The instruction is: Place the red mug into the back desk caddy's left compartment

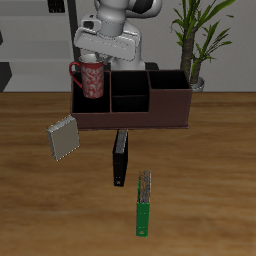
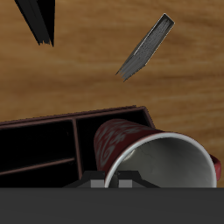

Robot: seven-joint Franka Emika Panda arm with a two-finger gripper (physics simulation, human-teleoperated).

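The red mug, speckled and pale grey inside, hangs at one end of the back desk caddy, its base dipping into the left compartment and its handle pointing outward past the caddy's end wall. My gripper is shut on the mug's rim from above. Seen from the wrist, the red mug tilts with its open mouth toward the camera, over the dark left compartment of the caddy. The gripper's grey base and black fingers show at the frame edge.
A grey notebook lies tilted on the table before the caddy's mug end. A black book and a green book lie nearer the table's front edge. A potted plant stands behind the caddy's other end.
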